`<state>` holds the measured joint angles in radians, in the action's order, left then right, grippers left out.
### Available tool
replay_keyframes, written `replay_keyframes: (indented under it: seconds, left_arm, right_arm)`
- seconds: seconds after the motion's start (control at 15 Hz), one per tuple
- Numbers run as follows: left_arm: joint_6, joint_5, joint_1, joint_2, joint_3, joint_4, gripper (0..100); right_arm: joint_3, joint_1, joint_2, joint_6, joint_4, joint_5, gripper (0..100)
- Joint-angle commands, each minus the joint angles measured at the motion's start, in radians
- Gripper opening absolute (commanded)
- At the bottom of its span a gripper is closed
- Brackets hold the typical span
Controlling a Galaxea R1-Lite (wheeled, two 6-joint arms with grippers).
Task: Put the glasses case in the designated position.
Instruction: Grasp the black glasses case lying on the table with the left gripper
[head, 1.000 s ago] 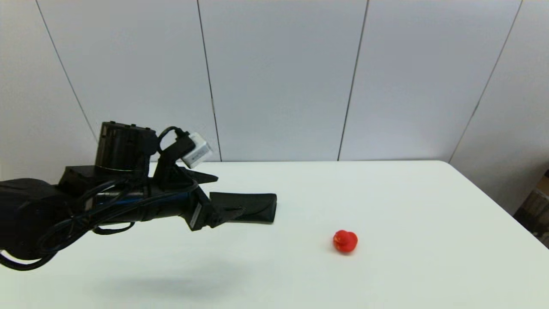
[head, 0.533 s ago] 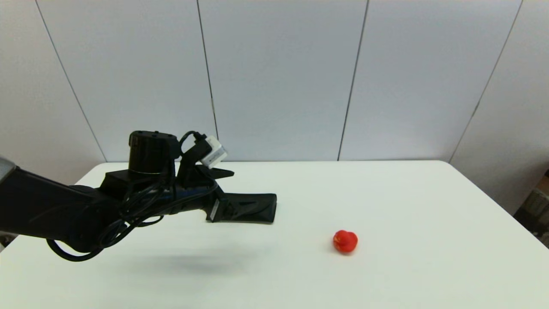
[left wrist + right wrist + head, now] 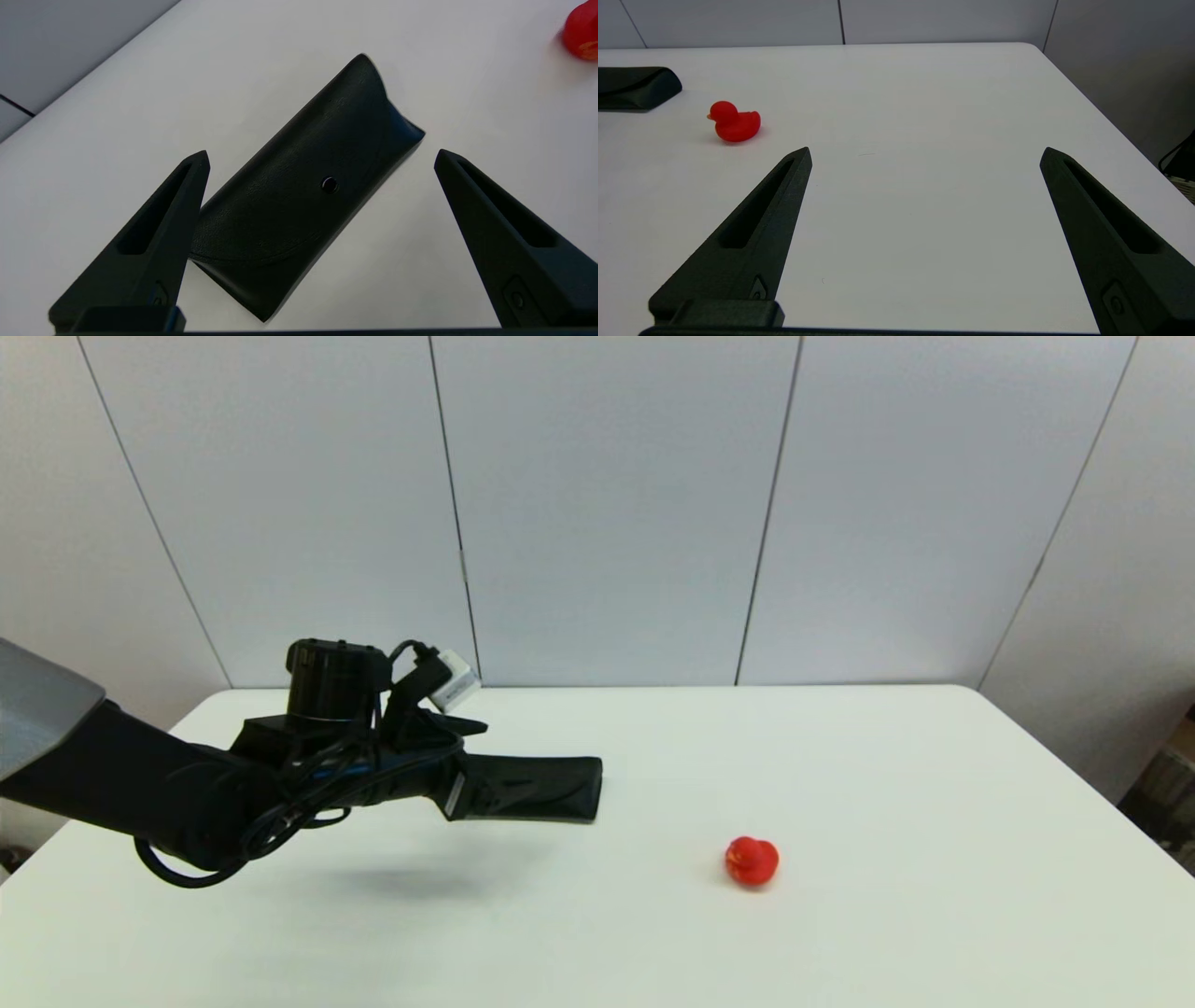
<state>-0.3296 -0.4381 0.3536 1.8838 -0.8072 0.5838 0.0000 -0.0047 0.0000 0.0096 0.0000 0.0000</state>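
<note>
The glasses case [image 3: 555, 789], a black oblong pouch with a small snap stud, lies flat on the white table [image 3: 840, 775], left of centre. My left gripper [image 3: 502, 758] hovers just above the case's left end, open and holding nothing. In the left wrist view the case [image 3: 289, 196] lies slantwise below the left gripper [image 3: 321, 153], between its spread fingers [image 3: 159, 233]. My right gripper [image 3: 925, 149] is open over bare tabletop, out of the head view. No mark shows the designated position on the table.
A small red duck toy [image 3: 752, 861] stands right of the case and nearer to me; it also shows as the red toy [image 3: 734, 125] with the case's end [image 3: 635, 86] behind it. Grey wall panels stand behind the table's far edge.
My left arm has come down and reached farther over the table, bringing its open gripper lower over the case. The case and the duck have not moved.
</note>
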Motion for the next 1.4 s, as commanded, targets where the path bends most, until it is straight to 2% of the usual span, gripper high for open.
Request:
replay_keyframes:
  seconds: [0.07, 0.4, 0.67, 0.73, 1.07, 1.4]
  left_arm:
    - [-0.009, -0.004, -0.024, 0.052, 0.0, 0.004, 100]
    - [-0.086, -0.033, -0.03, 0.08, -0.001, 0.045, 100]
    - [-0.098, -0.169, -0.041, 0.095, -0.001, 0.048, 100]
    - [-0.128, -0.179, -0.041, 0.104, -0.001, 0.048, 100]
    - [-0.167, -0.174, -0.044, 0.159, -0.026, 0.047, 100]
    - [-0.16, -0.128, -0.048, 0.195, -0.059, 0.044, 100]
  right_arm:
    - [0.0, 0.0, 0.002, -0.002, -0.002, 0.0, 100]
    - [0.0, 0.0, 0.002, 0.001, 0.0, 0.0, 100]
    - [0.0, 0.0, 0.0, 0.001, 0.0, 0.0, 100]
    - [0.0, 0.0, 0.002, 0.001, 0.0, 0.0, 100]
    - [0.0, 0.0, 0.002, 0.001, 0.0, 0.0, 100]
    - [0.0, 0.0, 0.002, 0.001, 0.0, 0.0, 100]
